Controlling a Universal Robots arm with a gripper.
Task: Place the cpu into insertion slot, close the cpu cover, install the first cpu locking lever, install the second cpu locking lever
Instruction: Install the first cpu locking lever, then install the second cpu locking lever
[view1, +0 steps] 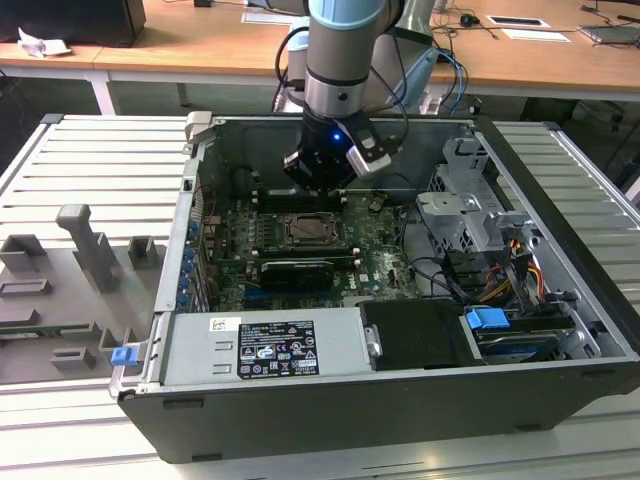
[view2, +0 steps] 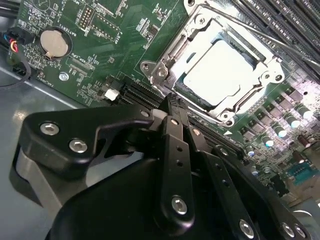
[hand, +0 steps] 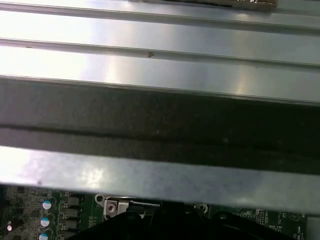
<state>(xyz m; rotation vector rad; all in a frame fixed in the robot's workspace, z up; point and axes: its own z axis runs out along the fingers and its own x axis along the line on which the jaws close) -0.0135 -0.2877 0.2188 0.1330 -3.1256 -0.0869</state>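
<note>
Here the gripper (view1: 318, 185) hangs inside the open computer case (view1: 560, 260), just above the green motherboard (view1: 375, 255) and at about twelve o'clock from the insertion slot (view1: 303, 231) in the exterior view. In the second wrist view its black fingers (view2: 172, 107) are pressed together with nothing between them, their tips close over the board beside the socket's edge. The cpu (view2: 223, 70) lies flat in the insertion slot, its pale metal top bright under the light, and the cpu cover (view2: 197, 37) sits down around it as a silver frame. A round coin battery (view2: 53, 43) sits on the board well apart from the socket, and long black memory slots (view2: 280, 22) run along its far side. In the exterior view a grey power supply (view1: 265, 345) fills the case at six o'clock from the socket, and the case rests on a ribbed metal table (view1: 90, 165).
</note>
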